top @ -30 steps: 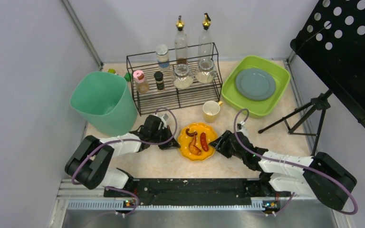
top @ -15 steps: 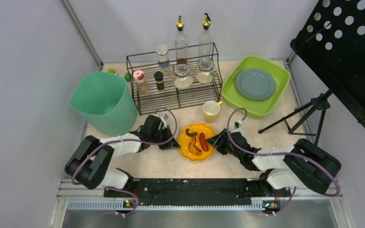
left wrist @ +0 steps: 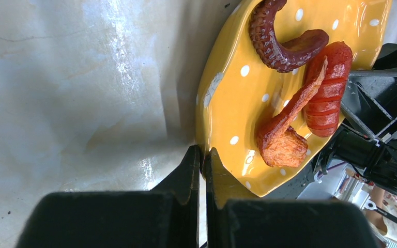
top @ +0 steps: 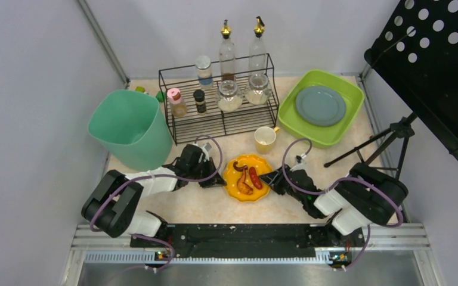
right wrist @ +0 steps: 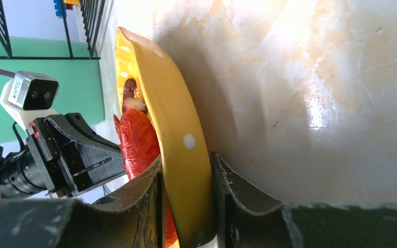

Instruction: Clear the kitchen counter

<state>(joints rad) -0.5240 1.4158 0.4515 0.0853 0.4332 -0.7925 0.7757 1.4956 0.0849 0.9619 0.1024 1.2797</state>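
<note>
A yellow white-dotted plate (top: 255, 162) lies on the beige kitchen counter (top: 214, 205) between both arms. It holds a red sausage (top: 256, 177), a dark octopus tentacle (top: 239, 166) and a fried piece (top: 244, 188). My left gripper (top: 222, 179) is shut on the plate's left rim; in the left wrist view the left gripper (left wrist: 202, 151) pinches the plate (left wrist: 238, 103) edge. My right gripper (top: 271, 177) is at the right rim. The right wrist view has the right gripper (right wrist: 186, 160) with both fingers pressed against the plate (right wrist: 170, 113) rim, the sausage (right wrist: 137, 139) just behind.
A mint bin (top: 132, 126) stands at the left. Behind the plate stand a black wire rack (top: 220, 116) with jars and bottles, and a yellow cup (top: 265, 139). A lime tub (top: 291, 124) holds a grey plate (top: 319, 105). A tripod (top: 381, 146) stands at the right.
The right arm has slid left to the plate's right rim, folding closer in, and its jaws have narrowed onto the rim. The left gripper and the plate have stayed put.
</note>
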